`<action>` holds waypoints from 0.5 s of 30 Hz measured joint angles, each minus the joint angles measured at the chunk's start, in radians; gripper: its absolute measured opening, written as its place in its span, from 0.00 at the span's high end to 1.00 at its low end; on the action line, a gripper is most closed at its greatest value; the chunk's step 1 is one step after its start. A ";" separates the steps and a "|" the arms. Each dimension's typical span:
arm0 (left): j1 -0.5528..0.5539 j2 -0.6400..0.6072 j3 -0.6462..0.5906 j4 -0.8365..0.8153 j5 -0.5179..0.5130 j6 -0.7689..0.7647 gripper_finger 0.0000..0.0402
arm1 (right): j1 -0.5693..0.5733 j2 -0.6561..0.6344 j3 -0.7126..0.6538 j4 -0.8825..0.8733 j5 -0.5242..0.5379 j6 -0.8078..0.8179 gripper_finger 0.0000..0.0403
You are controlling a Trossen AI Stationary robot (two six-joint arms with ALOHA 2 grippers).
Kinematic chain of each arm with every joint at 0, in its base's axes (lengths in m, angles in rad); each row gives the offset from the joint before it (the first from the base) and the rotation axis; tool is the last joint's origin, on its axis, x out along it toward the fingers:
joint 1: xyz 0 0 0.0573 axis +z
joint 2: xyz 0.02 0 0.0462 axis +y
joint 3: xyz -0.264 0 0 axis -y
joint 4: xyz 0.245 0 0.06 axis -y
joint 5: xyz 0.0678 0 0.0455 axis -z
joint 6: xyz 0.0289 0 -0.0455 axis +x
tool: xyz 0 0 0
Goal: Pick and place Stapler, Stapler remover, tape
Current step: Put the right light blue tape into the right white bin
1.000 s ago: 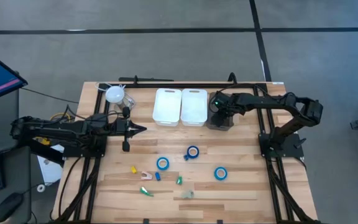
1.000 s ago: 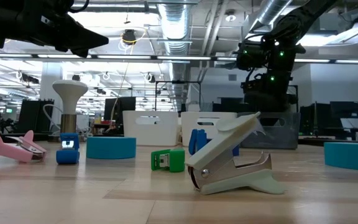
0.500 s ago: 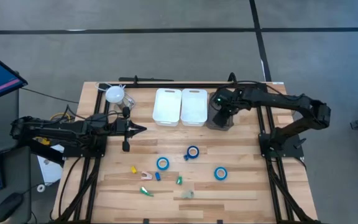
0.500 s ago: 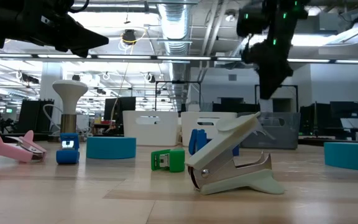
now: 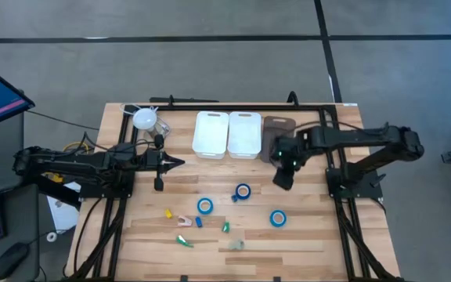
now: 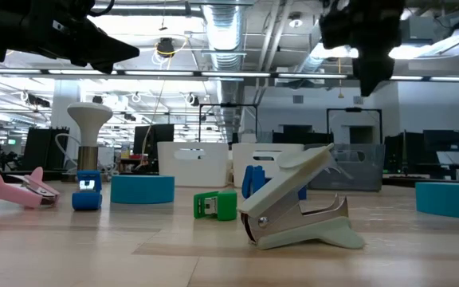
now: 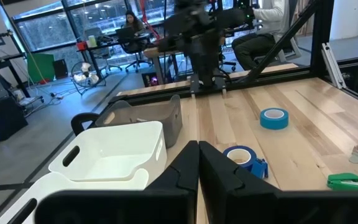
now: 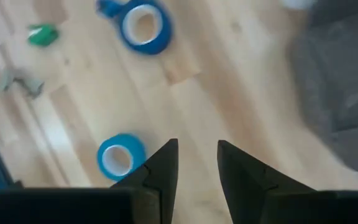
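Three tape rolls [image 5: 243,191] lie unsorted mid-frame on the table [image 5: 312,227]; right tool [image 5: 283,179], narrowly parted and empty, hovers nearby; left tool [image 5: 174,163], closed, waits left.

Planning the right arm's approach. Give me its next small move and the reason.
Probably carry the right gripper on toward the nearest tape roll and lower over it. Its fingers are slightly apart and hold nothing, it hangs above bare wood in front of the dark bin, and that roll lies just beyond its tips. The left gripper waits, shut.
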 joint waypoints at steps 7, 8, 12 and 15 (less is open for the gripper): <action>0.000 0.000 0.000 0.000 0.000 0.000 0.99 | 0.180 0.050 0.000 0.009 0.000 0.114 0.74; 0.000 0.000 0.000 0.000 0.000 0.000 0.99 | 0.204 0.062 0.000 0.007 0.000 0.138 0.74; 0.000 0.000 0.000 0.000 0.000 0.000 0.99 | 0.290 0.122 0.000 0.010 0.001 0.219 0.74; 0.000 0.000 0.000 0.000 0.000 0.000 0.99 | 0.341 0.182 0.000 0.011 0.001 0.257 0.74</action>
